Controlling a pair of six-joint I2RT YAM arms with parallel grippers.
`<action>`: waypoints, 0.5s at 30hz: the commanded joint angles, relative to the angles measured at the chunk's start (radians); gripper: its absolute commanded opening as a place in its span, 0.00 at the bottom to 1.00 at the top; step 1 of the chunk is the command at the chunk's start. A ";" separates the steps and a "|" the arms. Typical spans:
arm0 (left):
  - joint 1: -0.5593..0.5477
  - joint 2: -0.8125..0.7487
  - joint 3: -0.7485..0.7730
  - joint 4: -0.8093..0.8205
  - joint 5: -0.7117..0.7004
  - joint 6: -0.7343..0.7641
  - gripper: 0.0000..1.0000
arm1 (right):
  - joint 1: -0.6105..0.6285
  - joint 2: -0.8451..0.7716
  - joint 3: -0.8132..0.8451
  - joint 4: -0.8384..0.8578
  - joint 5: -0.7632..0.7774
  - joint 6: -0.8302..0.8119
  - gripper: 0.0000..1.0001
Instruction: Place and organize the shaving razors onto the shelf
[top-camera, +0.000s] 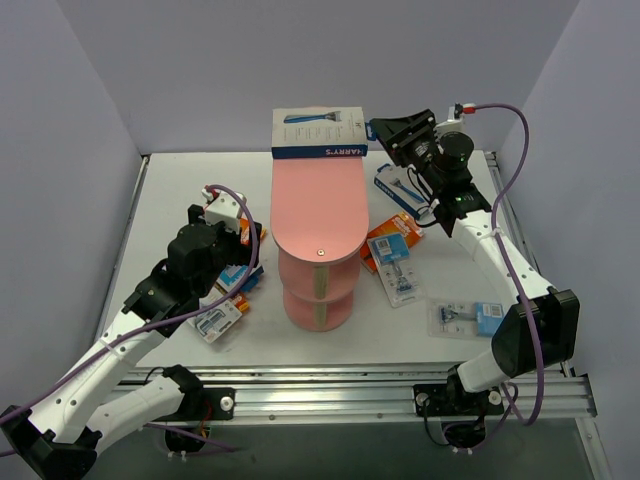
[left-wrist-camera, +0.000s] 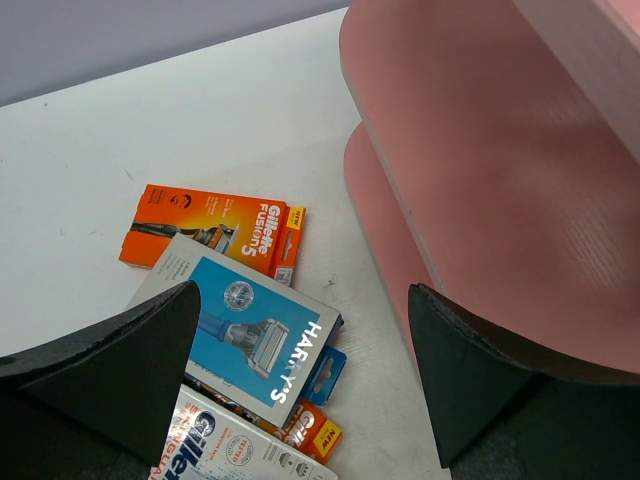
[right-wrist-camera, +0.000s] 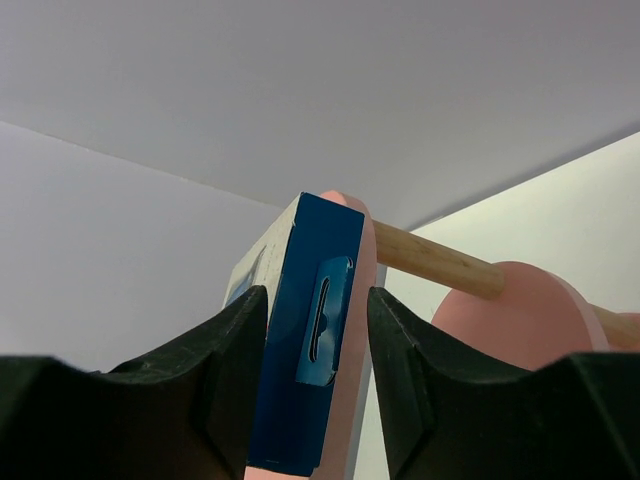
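Top view:
- Shelf (top-camera: 318, 210) stands mid-table (top-camera: 180, 190), between the two arms, long top tier running away from the bases.
- One Harry's box (top-camera: 320, 133) lies flat across the far end of the top tier, spanning about its full width.
- Right gripper (top-camera: 375, 130) is at the box's right end.
- Other razor packs lie on the table. To the right of the shelf are a white-and-blue pack (top-camera: 398, 188), an orange card (top-camera: 390, 245) and a clear blister pack (top-camera: 465, 318). A small heap (top-camera: 225, 305) lies on the left.
- Left gripper (top-camera: 243, 240) hangs over that heap, just beside the shelf.

Left wrist view:
- Jaws are spread wide with nothing between them.
- Below lie an orange Gillette box (left-wrist-camera: 215, 228) and a blue Harry's pack (left-wrist-camera: 250, 335) overlapping it. A white Gillette pack (left-wrist-camera: 230, 445) sits nearest the camera.
- Pink lower tiers fill the right side.

Right wrist view:
- The box's dark blue end with its hang tab sits between the fingers (right-wrist-camera: 200, 380), resting on the pink top tier.
- The fingers flank it closely; I cannot tell whether the pads press on it.
- The beige post (right-wrist-camera: 440, 262) and a round tier (right-wrist-camera: 510, 310) show beyond.
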 joint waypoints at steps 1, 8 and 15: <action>-0.006 -0.015 0.010 0.029 -0.010 0.009 0.94 | -0.002 -0.017 0.000 0.070 -0.019 -0.004 0.41; -0.005 -0.015 0.008 0.030 -0.010 0.009 0.94 | -0.013 -0.026 0.000 0.056 -0.020 -0.005 0.48; -0.006 -0.009 0.008 0.030 -0.017 0.010 0.94 | -0.067 -0.066 -0.041 0.050 -0.043 0.001 0.53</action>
